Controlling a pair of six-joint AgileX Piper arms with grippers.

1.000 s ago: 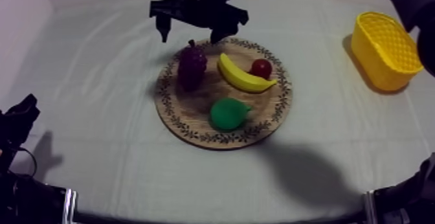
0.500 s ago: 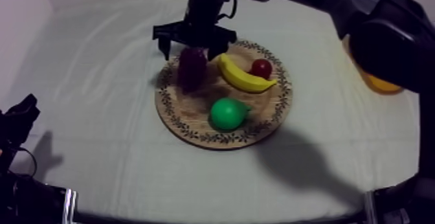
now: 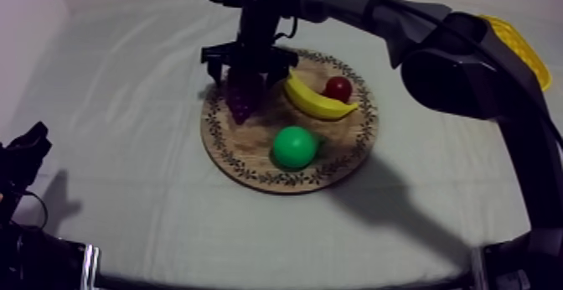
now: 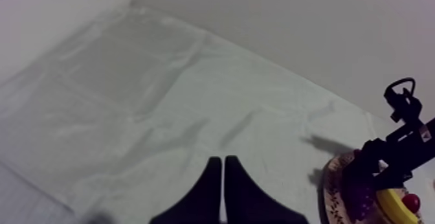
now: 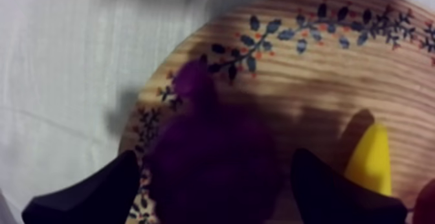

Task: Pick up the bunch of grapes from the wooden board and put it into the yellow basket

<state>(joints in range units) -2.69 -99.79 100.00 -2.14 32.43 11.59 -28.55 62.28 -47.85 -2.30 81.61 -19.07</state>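
On the wooden board (image 3: 251,147): we find the bunch of grapes (image 3: 243,99) at the far left part of the board, close to the patterned rim.
Our right gripper (image 3: 248,70): it hangs low over the grapes. Its fingers are spread wide, with one black finger on each side of the bunch and just beside it. We cannot tell whether either finger touches the fruit.
Right arm (image 3: 469,67): it comes in from the lower right and crosses above the far right of the table.
Banana (image 3: 314,99): it lies on the board just to the right of the grapes, with one end near the gripper's finger on that side.
Small red fruit (image 3: 338,88): it sits against the banana's far side, near the rim.
Pear (image 3: 294,147): green, on the near part of the board, apart from the other fruit.
Yellow basket (image 3: 524,54): it stands at the far right of the table, well apart from the board and partly hidden behind the arm.
Our left gripper (image 4: 223,165): it is low at the table's left side over bare cloth (image 4: 129,110), well apart from the board. Its fingers are pressed together in a narrow wedge and hold nothing.
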